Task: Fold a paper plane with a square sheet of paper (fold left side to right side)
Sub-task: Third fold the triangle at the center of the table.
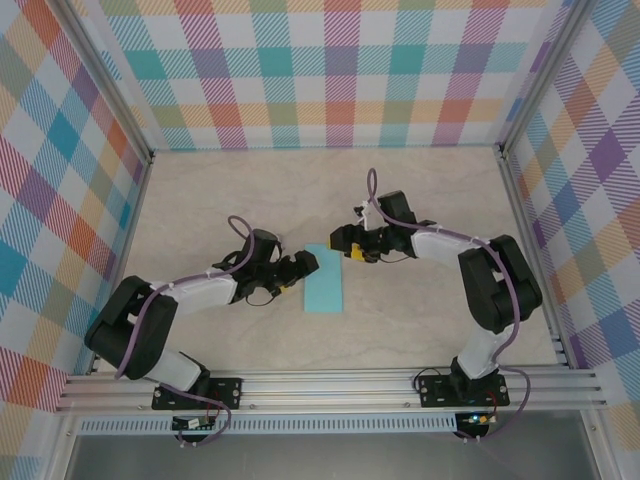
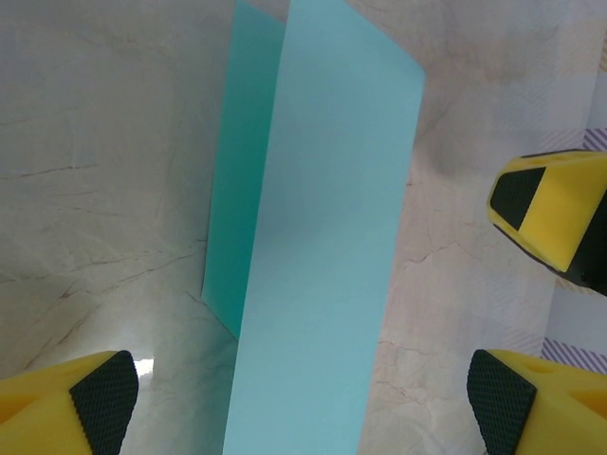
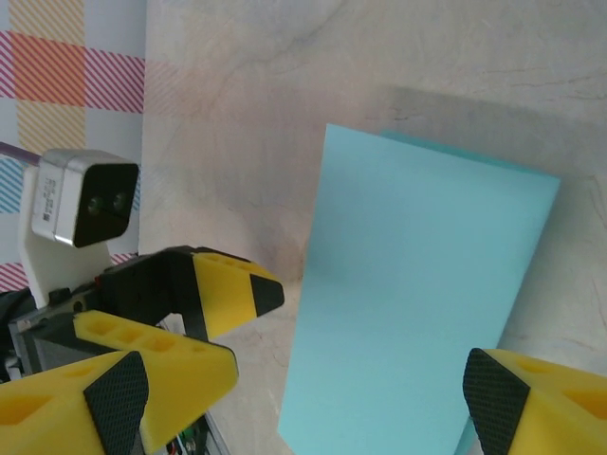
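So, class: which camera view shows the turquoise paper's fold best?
Left wrist: the turquoise paper is large, its upper layer offset from the lower. Right wrist shows one flat face; top external, a small strip.

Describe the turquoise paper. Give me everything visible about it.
The turquoise paper is thin, plain and unmarked, folded into a narrow rectangle. It lies on the pale marble-look table, its long side running away from the arm bases. In the left wrist view a darker lower layer shows beside the top one, so the layers are not flush. The left gripper and right gripper flank its far end, jaws open; whether they touch it cannot be told.
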{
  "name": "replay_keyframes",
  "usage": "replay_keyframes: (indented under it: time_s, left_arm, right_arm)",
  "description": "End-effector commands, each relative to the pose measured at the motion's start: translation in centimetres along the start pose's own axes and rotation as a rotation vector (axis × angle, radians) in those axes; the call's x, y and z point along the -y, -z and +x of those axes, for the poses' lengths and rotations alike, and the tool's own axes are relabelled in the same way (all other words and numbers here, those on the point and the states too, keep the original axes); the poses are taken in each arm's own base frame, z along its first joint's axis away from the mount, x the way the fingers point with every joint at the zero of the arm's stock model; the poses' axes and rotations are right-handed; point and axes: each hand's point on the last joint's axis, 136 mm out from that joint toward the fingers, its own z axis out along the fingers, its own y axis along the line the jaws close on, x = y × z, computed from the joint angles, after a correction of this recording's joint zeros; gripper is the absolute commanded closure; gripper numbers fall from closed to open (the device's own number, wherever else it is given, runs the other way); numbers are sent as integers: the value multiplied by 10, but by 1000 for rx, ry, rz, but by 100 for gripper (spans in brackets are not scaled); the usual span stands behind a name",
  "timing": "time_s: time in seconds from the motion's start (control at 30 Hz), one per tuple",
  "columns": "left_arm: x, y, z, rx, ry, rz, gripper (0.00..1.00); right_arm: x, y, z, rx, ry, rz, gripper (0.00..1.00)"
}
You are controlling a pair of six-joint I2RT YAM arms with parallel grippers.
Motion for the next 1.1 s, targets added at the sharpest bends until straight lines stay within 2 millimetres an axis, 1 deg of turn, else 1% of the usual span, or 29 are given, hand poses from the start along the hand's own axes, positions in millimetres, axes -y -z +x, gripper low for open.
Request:
replay_keyframes:
  time_s: [0.0, 0.13, 0.3, 0.5, 0.6, 0.73, 0.87, 1.0, 1.07]
  left_arm:
    - [7, -6, -6, -5, 26, 54, 8]
    - [8, -16, -2, -41, 41, 73, 11]
    - [6, -24, 2, -68, 47, 63, 18]
    - [4, -30, 5, -86, 51, 50, 39]
    - [2, -30, 5, -85, 52, 35, 51]
    - [1, -30, 7, -89, 51, 28, 65]
    - [3, -29, 7, -86, 50, 30, 74]
    - [7, -27, 7, -85, 47, 32, 82]
    - [9, -27, 6, -85, 45, 33, 86]
  right_arm:
    - [-16, -6, -19, 16, 58, -68, 11]
    - [-8, -16, -22, -7, 37, -72, 11]
    - [6, -25, -22, -24, 11, -44, 11]
    - [15, -28, -20, -37, 6, -16, 9]
    - [14, -23, -19, -22, 32, 3, 6]
    - [9, -9, -14, 11, 98, 40, 4]
    - [1, 9, 0, 36, 185, 68, 6]
    - [-4, 24, 33, 52, 315, 134, 7]
    - [-3, 30, 54, 54, 368, 164, 9]
